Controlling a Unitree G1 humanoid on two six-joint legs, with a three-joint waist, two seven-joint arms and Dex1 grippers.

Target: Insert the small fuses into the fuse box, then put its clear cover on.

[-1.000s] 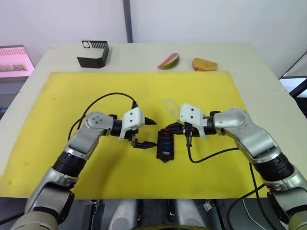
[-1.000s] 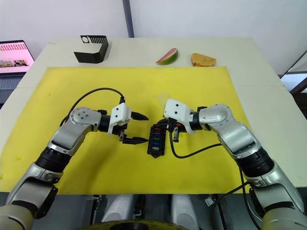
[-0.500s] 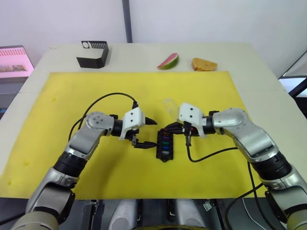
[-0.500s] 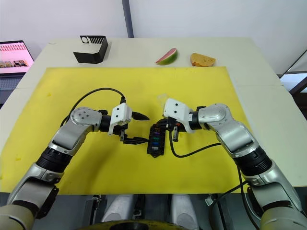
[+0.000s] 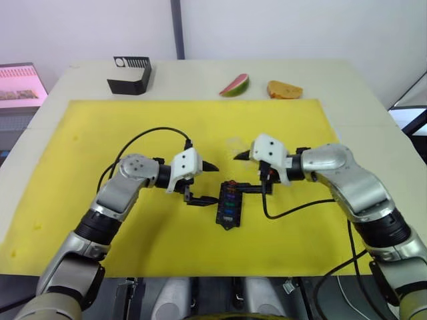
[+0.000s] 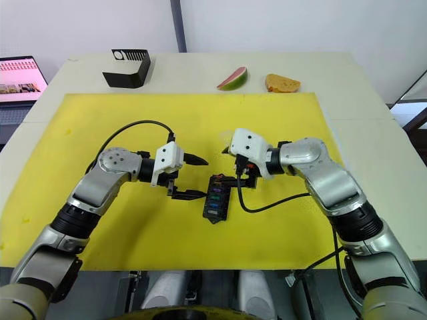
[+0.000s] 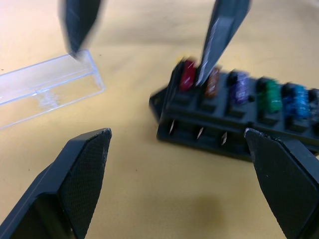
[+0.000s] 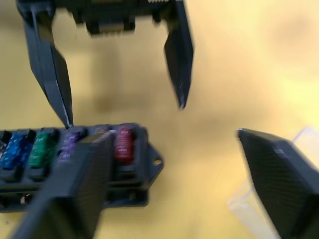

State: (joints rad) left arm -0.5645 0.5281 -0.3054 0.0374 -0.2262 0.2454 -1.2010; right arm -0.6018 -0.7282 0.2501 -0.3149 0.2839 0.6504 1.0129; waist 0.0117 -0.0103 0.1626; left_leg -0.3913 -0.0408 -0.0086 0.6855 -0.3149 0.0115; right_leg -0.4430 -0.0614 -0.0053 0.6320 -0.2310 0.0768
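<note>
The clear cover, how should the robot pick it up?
The clear cover lies flat on the yellow mat, beside the fuse box. Probably best to come from above and pinch across its two long edges, since that's its narrow way and the right gripper is open nearby.

A pale beige tabletop carries a large yellow mat. Behind it stands a plain white wall with a dark vertical post. A screen glows pink just off the tabletop's far left corner.
</note>
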